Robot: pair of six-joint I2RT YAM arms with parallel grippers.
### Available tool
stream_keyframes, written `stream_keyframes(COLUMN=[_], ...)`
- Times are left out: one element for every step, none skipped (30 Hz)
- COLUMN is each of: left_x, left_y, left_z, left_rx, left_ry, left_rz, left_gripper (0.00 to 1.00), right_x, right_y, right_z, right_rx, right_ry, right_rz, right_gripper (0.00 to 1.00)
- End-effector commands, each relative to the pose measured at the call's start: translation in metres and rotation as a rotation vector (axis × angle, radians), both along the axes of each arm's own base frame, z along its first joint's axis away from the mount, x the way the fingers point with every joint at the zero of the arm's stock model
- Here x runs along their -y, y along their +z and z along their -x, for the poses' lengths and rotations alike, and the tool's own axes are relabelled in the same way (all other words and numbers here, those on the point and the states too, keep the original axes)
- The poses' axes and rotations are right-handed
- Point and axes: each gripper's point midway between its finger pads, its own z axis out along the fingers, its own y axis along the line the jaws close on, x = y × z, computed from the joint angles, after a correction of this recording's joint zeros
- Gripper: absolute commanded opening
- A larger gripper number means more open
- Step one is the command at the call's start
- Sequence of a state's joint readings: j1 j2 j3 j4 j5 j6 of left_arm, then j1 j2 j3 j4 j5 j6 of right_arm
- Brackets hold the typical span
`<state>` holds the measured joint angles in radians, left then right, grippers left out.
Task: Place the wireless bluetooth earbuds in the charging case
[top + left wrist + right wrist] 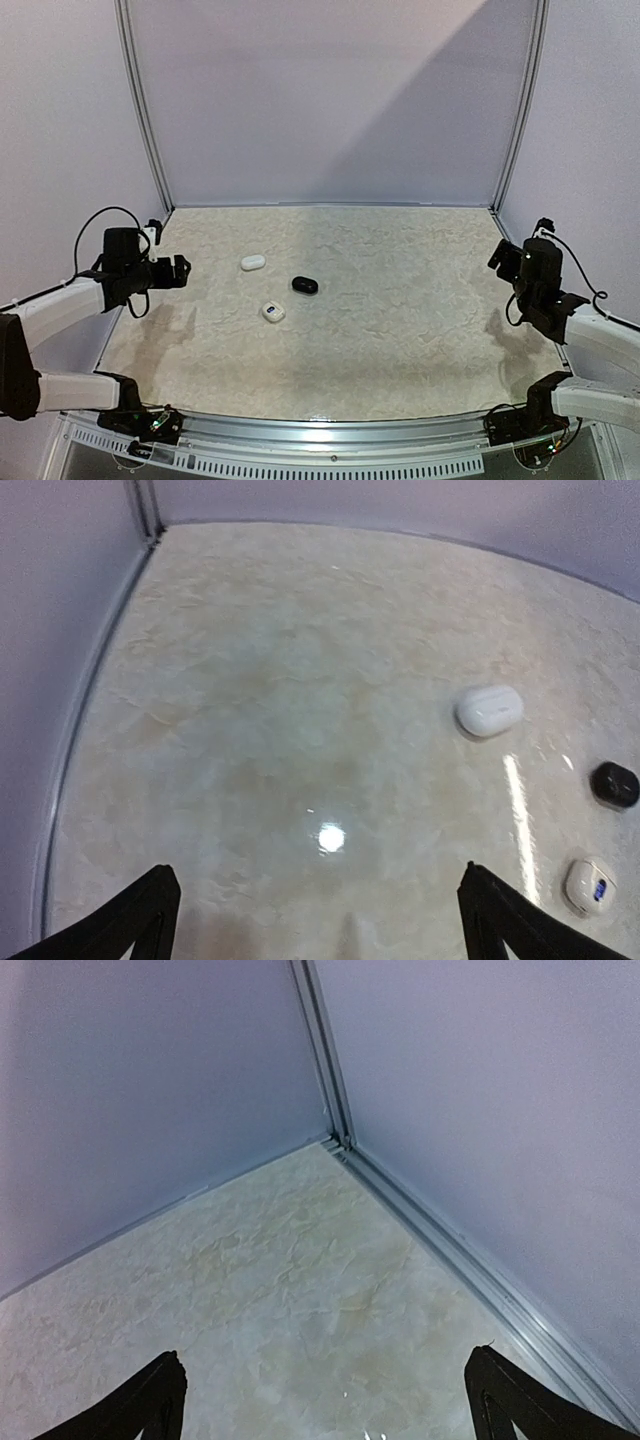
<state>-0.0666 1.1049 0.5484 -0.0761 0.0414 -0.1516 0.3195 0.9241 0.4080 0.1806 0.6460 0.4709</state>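
The left gripper [180,269] hovers low over the table's left edge and the right gripper [498,256] over its right edge, each with fingers spread wide around nothing. On the mottled beige tabletop [420,300], boxed in by pale lilac walls [330,100], a white case [252,263], a black case [305,285] and a second white case [273,312] lie left of centre. They sit apart from each other and from the walls, nearer the left arm; I cannot tell whether earbuds sit inside.

Three cases: upper white case [252,263], lower white case [273,312], black case [305,285]; two arms: left arm [60,305], right arm [600,335]
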Motion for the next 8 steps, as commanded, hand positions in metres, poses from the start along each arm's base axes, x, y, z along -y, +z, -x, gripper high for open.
stream_keyframes(left_x=[-0.049, -0.05, -0.05, -0.056, -0.058, -0.059, -0.062, -0.064], left_y=[0.025, 0.024, 0.022, 0.021, 0.02, 0.019, 0.02, 0.019], left_z=[-0.009, -0.008, -0.008, -0.006, -0.005, -0.005, -0.004, -0.004], left_rx=[0.159, 0.158, 0.156, 0.15, 0.148, 0.146, 0.149, 0.151], left_ry=[0.201, 0.194, 0.185, 0.2, 0.205, 0.208, 0.218, 0.23], left_rz=[-0.08, -0.094, -0.103, -0.11, -0.111, -0.113, -0.115, -0.119], left_gripper=[0.99, 0.99, 0.99, 0.99, 0.99, 0.99, 0.99, 0.99], right_x=[0.024, 0.025, 0.026, 0.027, 0.028, 0.029, 0.032, 0.035], right_y=[0.03, 0.024, 0.02, 0.015, 0.013, 0.01, 0.011, 0.01], right_z=[0.008, 0.009, 0.011, 0.014, 0.017, 0.02, 0.024, 0.029], right_rx=[0.095, 0.071, 0.054, 0.051, 0.062, 0.075, 0.102, 0.111], right_ry=[-0.142, -0.148, -0.152, -0.159, -0.161, -0.162, -0.17, -0.189], right_rz=[0.024, 0.017, 0.019, 0.014, 0.004, -0.006, -0.014, -0.012], right_gripper=[0.99, 0.99, 0.99, 0.99, 0.99, 0.99, 0.99, 0.99])
